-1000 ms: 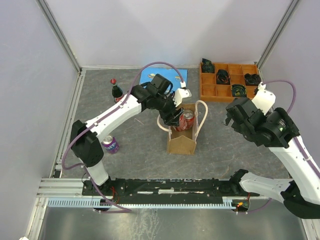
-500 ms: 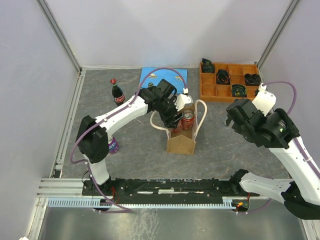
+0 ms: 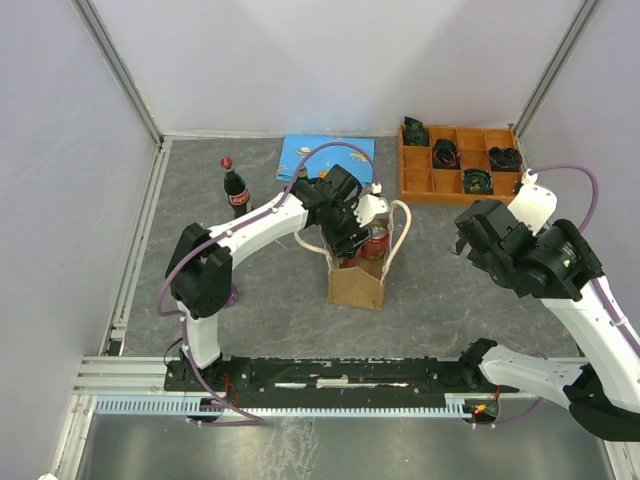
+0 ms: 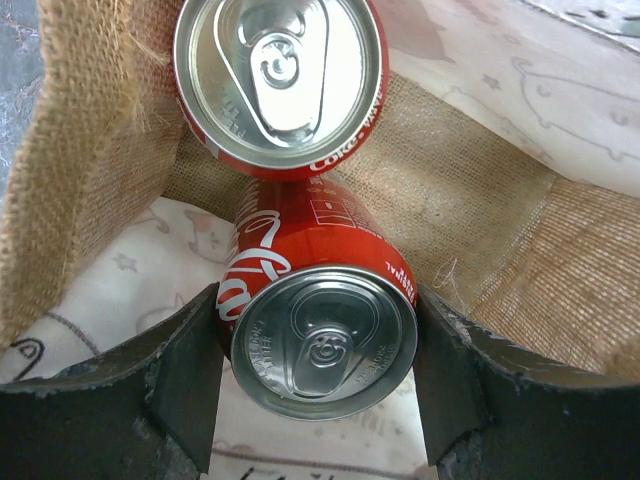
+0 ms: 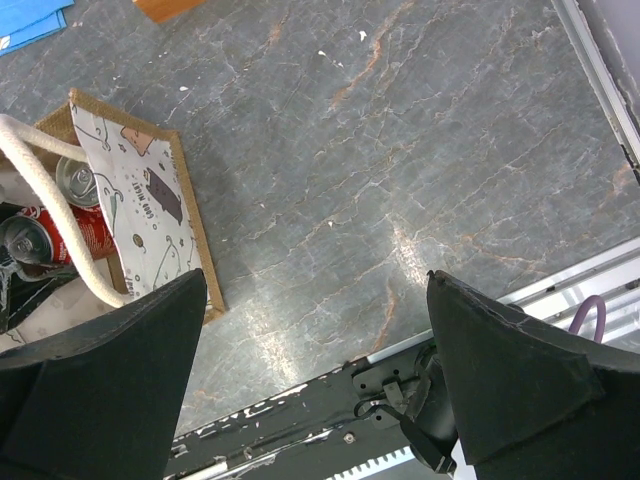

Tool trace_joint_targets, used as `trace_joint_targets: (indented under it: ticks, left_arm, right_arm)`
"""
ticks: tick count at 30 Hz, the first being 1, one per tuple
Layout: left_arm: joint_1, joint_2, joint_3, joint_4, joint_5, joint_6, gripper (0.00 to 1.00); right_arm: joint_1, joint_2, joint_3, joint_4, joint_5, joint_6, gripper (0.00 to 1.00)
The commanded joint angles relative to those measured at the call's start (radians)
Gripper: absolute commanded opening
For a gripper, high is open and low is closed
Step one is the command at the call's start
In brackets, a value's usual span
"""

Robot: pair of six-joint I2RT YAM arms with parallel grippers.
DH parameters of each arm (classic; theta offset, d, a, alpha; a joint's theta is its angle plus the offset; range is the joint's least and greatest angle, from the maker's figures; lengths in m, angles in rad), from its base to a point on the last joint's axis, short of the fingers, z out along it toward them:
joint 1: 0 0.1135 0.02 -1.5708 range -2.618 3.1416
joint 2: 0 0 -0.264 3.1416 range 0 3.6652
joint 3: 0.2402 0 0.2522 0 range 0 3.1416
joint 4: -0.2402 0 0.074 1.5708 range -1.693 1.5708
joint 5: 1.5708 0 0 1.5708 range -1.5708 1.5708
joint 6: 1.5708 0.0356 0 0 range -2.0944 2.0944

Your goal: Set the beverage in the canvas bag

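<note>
Red cola can (image 4: 325, 340) inside upright canvas bag (image 3: 357, 285)

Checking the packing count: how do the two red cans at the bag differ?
The left end effector clamps the gripped can; the loose can is free. The gripped can shows its red side, the loose can mostly its lid. Both are red, unopened, inside the canvas bag.
</note>
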Motion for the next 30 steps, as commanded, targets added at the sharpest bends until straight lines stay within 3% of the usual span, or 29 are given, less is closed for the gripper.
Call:
trace_joint_targets:
  ticks: [1,10,11,15,17,25,30]
  left_arm:
    - [-0.003,0.014,0.06,0.073,-0.027,0.033,0.03]
    - [-0.005,0.048,0.065,0.101,-0.041,0.0,0.06]
    - [-0.006,0.05,0.066,0.102,-0.043,-0.004,0.11]
    - [-0.006,0.044,0.065,0.102,-0.04,-0.023,0.5]
    - [-0.005,0.037,0.062,0.102,-0.035,-0.03,0.62]
    - [-0.007,0.012,0.032,0.101,-0.021,-0.048,0.88]
    - [-0.006,-0.002,0.032,0.101,-0.013,-0.073,0.92]
  right_arm:
    - [-0.005,-0.009,0.012,-0.01,0.042,0.014,0.99]
    - [-0.005,-0.008,0.009,-0.01,0.042,0.013,0.99]
    - [-0.005,-0.007,0.009,-0.01,0.04,0.013,0.99]
    - [-0.004,-0.006,0.009,-0.007,0.04,0.011,0.99]
    - [-0.004,-0.006,0.008,-0.006,0.04,0.009,0.99]
    - [-0.006,0.002,0.009,0.005,0.034,0.0,0.99]
    - [-0.005,0.0,0.009,0.006,0.03,-0.001,0.99]
